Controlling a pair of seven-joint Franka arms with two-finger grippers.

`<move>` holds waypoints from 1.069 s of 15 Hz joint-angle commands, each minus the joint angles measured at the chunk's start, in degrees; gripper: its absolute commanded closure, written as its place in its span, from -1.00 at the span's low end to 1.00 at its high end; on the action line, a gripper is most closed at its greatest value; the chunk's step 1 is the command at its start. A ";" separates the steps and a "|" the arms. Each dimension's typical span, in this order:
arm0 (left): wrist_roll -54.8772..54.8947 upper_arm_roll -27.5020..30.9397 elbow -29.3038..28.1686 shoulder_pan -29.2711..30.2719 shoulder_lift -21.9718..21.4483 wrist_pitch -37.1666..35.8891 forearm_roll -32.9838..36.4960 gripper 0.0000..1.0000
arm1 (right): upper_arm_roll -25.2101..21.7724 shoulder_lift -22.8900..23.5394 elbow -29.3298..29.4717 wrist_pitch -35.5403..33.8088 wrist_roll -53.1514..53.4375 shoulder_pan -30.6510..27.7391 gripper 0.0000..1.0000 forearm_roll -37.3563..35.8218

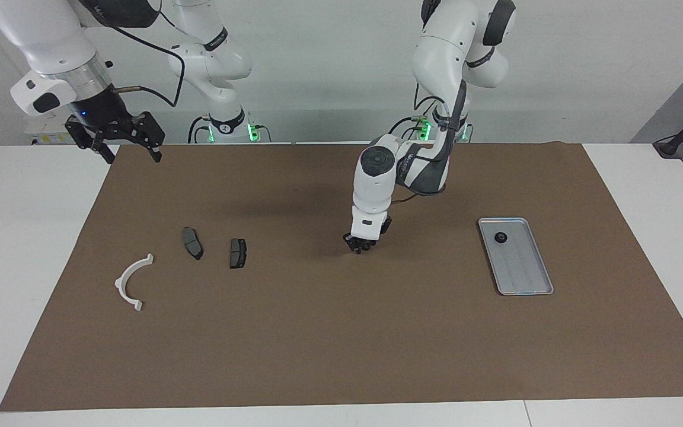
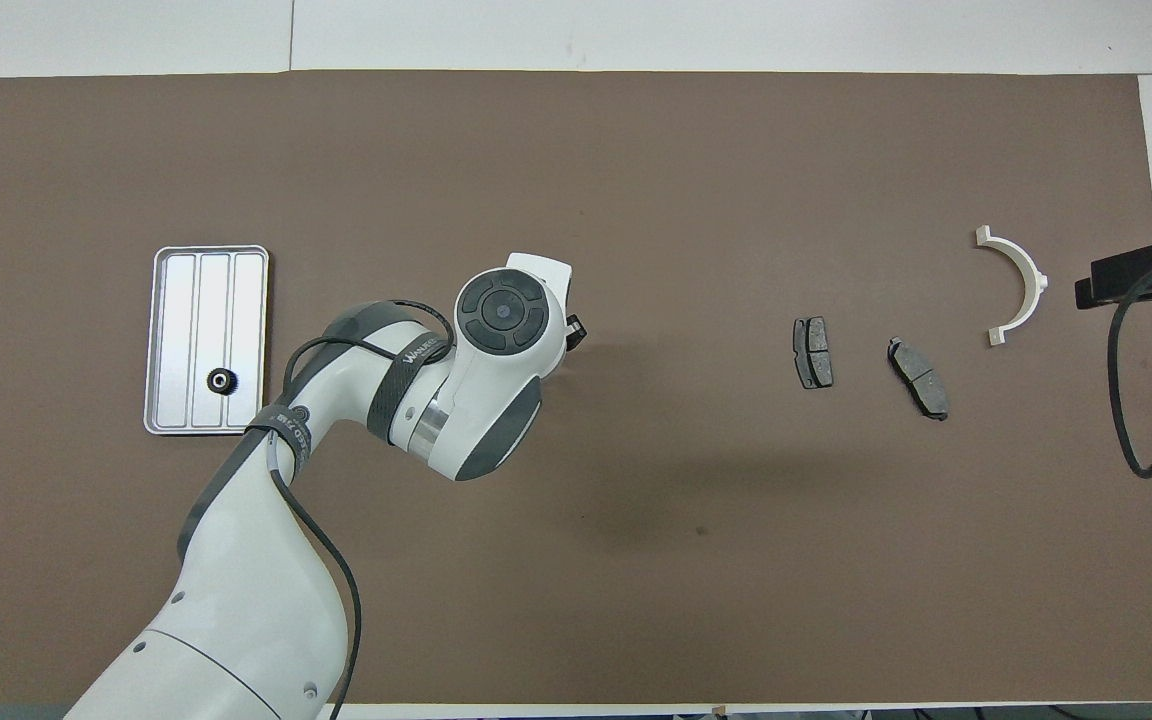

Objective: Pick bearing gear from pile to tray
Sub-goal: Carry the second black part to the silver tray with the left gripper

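Down low, the left end effector (image 1: 360, 245) hangs over bare brown mat between the shallow light-grey metal tray (image 1: 534, 283) and two dark grey brake pads (image 1: 238, 253); whether it is clenched, I cannot tell. A small black round bearing gear (image 1: 501, 238) lies in the tray. The right end effector (image 1: 130, 144) waits, released.

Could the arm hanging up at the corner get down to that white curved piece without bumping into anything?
Probably yes. The right gripper waits raised over the mat's corner, and the white curved bracket lies alone at that same end of the table. Only the two brake pads lie beside it, apart. The left gripper is over mid-table.
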 commanded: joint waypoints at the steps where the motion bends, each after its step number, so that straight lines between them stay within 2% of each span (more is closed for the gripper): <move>1: -1.04 0.83 -1.83 -0.95 -1.10 1.33 0.65 0.15 | 0.47 -0.93 0.26 -1.56 -1.25 -0.84 -1.00 -1.08; 3: -1.13 0.83 -2.01 -0.95 -1.19 1.33 0.65 0.36 | 0.47 -1.02 0.26 -1.39 -1.25 -0.66 -1.00 -1.08; 4: -1.13 0.83 -2.09 -0.95 -1.19 1.33 0.65 0.54 | 0.38 -1.02 0.26 -1.56 -1.42 -0.75 -1.00 -1.08; 5: -1.13 0.92 -2.09 -0.95 -1.19 1.25 0.65 0.88 | 0.20 -1.11 0.26 -1.65 -1.34 -0.75 -1.00 -1.17; 6: -1.04 1.01 -1.83 -0.95 -1.19 0.46 0.65 1.00 | 0.38 -1.19 0.17 -1.65 -1.25 -0.75 -1.00 -1.08; 11: -0.69 1.36 1.68 0.27 -1.28 -6.39 2.40 1.00 | 0.38 -1.19 0.17 -1.74 -1.25 -0.66 -1.00 -1.17; 13: 0.44 2.32 1.34 2.37 -3.46 -7.89 3.03 1.00 | 0.38 -1.28 0.17 -1.74 -1.25 -0.66 -1.00 -1.17; 16: 7.46 2.24 -0.24 8.78 -6.98 -8.86 3.03 1.00 | 0.38 -1.19 0.08 -1.82 -1.25 -0.57 -1.00 -1.52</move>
